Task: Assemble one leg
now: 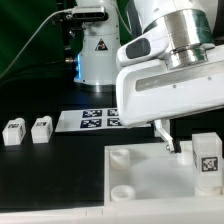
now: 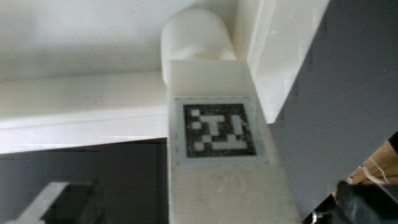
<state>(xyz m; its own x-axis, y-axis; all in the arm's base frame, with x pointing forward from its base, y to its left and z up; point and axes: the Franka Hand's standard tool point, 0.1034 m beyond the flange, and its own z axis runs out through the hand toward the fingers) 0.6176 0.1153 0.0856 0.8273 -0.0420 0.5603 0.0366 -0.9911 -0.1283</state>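
The leg (image 1: 207, 160) I'm watching stands upright at the exterior view's right edge, its black-and-white tag facing the camera. It sits against the right part of the large white board (image 1: 150, 178), but I can't tell whether it rests on the board or just in front of it. On the wrist camera, a leg (image 2: 217, 130) fills the middle of the picture tag-on, with white board surfaces behind it.

The gripper (image 1: 170, 143) hangs over that leg, with its dark fingers low over the board's back edge. They are parted, and the leg stands between them.

In all I count three legs. The other two (image 1: 14, 131) (image 1: 41, 128) sit side by side, well apart from the first, at the exterior view's left. There is one white board, showing two round sockets (image 1: 119, 156) along its left side, and one marker board (image 1: 98, 120) lying flat behind it.

Everything rests on a matte black table (image 1: 50, 175). The arm's white base (image 1: 95, 55) stands at the back, with green backing to its left.
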